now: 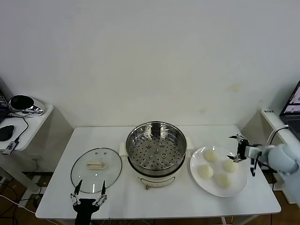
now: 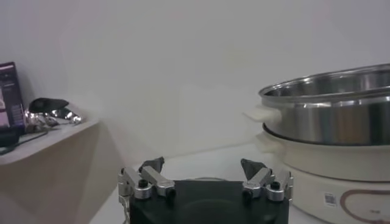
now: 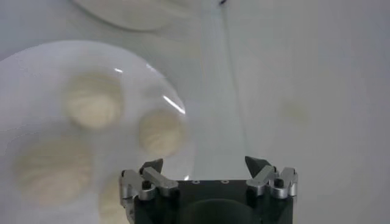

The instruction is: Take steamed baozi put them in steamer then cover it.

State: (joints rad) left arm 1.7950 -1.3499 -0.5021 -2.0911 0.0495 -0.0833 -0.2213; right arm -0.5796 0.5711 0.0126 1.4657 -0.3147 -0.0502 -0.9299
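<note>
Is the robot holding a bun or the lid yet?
No, nothing is held. The right gripper is open at the plate's edge near the buns. The left gripper is open at the lid's near rim.

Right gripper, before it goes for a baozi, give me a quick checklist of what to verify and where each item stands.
1. Right gripper open and empty: ok, jaws spread, nothing between them.
2. Baozi available: ok, four baozi lie on the white plate, apart from one another.
3. Right gripper lined up over a bun: not ok, it hangs at the plate's far right edge, not yet above one.
4. Steamer ready to receive: ok, uncovered, perforated tray bare.
5. Cover out of the way: ok, it lies flat on the table left of the steamer.
6. Left gripper clear of the path: ok, open, by the cover's near edge.
</note>
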